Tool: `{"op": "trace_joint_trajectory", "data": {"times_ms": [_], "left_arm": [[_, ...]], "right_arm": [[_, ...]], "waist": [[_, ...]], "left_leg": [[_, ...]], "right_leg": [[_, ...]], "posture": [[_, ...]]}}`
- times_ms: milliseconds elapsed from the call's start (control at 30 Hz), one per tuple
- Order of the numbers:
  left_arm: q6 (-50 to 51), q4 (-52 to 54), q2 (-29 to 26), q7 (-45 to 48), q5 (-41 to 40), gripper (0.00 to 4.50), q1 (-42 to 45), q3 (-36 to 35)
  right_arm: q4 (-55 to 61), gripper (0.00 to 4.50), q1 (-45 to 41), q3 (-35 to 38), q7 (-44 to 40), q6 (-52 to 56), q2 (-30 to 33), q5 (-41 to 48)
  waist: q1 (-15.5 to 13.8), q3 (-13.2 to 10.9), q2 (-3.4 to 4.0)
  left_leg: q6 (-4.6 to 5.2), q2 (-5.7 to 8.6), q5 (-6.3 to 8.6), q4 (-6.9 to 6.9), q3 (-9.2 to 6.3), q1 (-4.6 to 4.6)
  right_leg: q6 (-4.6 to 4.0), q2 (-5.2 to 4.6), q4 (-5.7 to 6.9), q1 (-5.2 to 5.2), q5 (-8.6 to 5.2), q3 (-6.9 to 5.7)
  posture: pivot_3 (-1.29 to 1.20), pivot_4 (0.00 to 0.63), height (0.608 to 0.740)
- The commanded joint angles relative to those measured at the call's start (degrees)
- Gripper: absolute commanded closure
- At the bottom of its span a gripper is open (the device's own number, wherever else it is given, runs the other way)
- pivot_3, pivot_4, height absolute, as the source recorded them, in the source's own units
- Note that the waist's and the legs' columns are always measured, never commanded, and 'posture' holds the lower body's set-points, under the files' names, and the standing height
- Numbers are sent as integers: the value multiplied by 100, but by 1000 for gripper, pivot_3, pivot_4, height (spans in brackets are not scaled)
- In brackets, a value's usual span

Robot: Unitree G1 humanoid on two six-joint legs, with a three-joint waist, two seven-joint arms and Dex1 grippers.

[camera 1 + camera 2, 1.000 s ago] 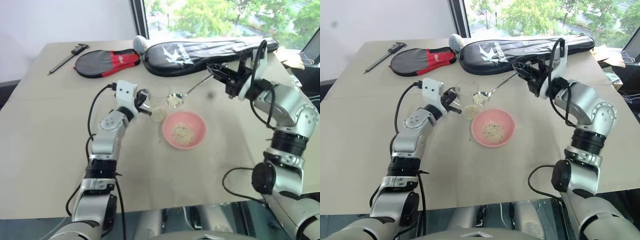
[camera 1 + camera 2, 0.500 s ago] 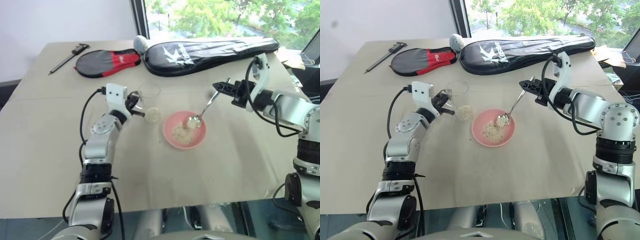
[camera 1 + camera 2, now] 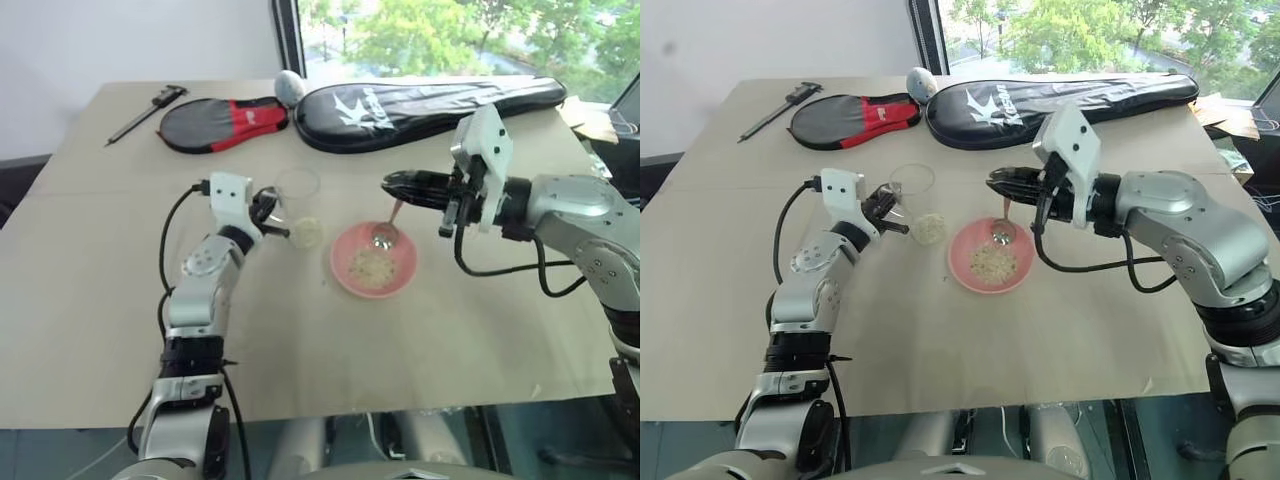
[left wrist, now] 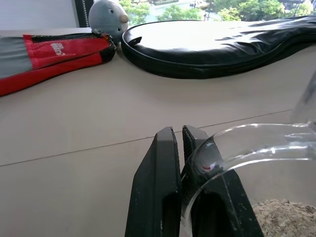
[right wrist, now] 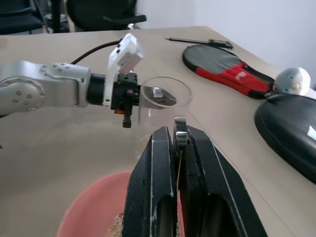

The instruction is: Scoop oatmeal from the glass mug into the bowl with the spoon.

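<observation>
**Spoon tipped over bowl**

Right gripper pinched the thin shiny spoon, its tip over the back of the round pink bowl, clear of the flaky oatmeal. Left gripper clamped the clear glass mug just left. Bare table nearer.

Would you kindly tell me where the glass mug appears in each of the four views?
Left eye view: glass mug left of centre, beside the pink bowl.
Right eye view: left of centre, again beside the bowl.
Left wrist view: lower right corner, its handle gripped by the left tool.
Right wrist view: centre, behind the right tool.
Shared landmark: the red-and-black racket cover.
</observation>
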State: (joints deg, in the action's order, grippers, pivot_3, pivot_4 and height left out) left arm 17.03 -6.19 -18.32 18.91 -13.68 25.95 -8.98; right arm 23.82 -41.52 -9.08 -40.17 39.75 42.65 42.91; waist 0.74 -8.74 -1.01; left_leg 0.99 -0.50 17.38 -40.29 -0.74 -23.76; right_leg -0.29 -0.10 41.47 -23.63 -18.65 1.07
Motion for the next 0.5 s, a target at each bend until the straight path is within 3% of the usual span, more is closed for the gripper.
{"op": "trace_joint_trajectory", "data": {"times_ms": [33,267,500], "left_arm": [[-75,192,9,-70,-6,4493,-22,-73],[-124,183,127,-118,0,4493,-94,-23],[-77,285,229,-165,-15,4493,-157,22]], "right_arm": [[114,4500,-5,514,123,362,-112,401],[-1435,4500,-1037,1841,2194,1566,-1407,1392],[-2063,4500,-1893,2010,2892,1514,-2701,1494]], "waist": [[-4,0,0],[6,0,-2],[3,2,0]], "left_leg": [[0,0,0,-1,0,0],[-1,0,-1,-7,3,7],[-1,0,-1,-2,5,3]], "right_leg": [[0,0,0,0,0,0],[0,-2,16,4,0,2],[0,-2,11,1,0,2]], "posture": [[0,150,740],[0,150,740],[0,150,740]]}}
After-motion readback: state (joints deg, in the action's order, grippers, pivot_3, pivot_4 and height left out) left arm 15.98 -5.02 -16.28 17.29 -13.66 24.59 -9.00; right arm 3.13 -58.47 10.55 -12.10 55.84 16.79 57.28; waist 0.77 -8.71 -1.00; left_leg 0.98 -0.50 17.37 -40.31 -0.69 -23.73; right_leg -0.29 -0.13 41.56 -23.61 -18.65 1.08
